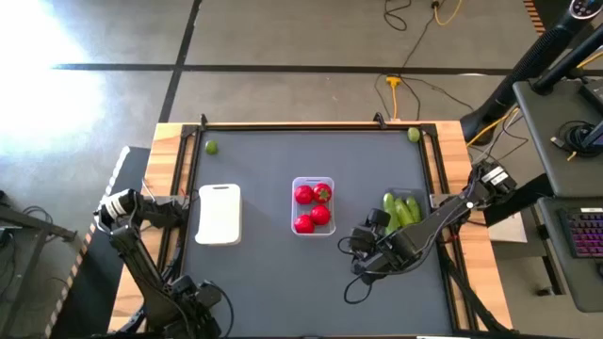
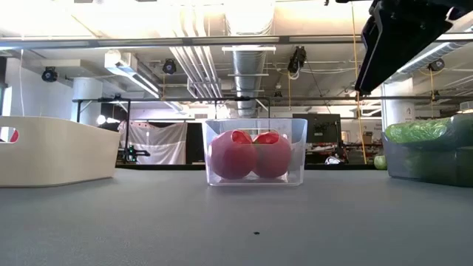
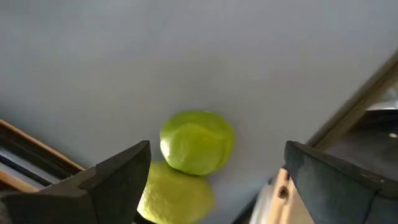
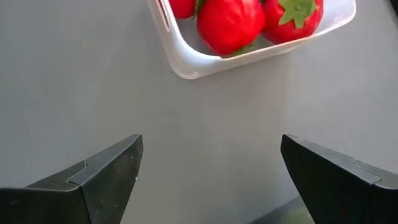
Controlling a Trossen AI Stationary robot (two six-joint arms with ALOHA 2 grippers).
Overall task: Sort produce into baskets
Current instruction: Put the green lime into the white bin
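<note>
Your right gripper (image 4: 208, 177) hovers released just short of the clear plastic tray (image 4: 186, 62) of round red fruits (image 4: 231, 25), while your left gripper (image 3: 214, 180) gapes before two pale-green limes (image 3: 198, 140).

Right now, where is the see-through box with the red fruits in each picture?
High view: the clear basket sits mid-table, between the white basket and the cucumber basket.
Low view: dead centre, red fruits showing through its wall.
Left wrist view: not in it.
Right wrist view: at the top, beyond the right gripper.
Shared landmark: the red fruits inside it.
</note>
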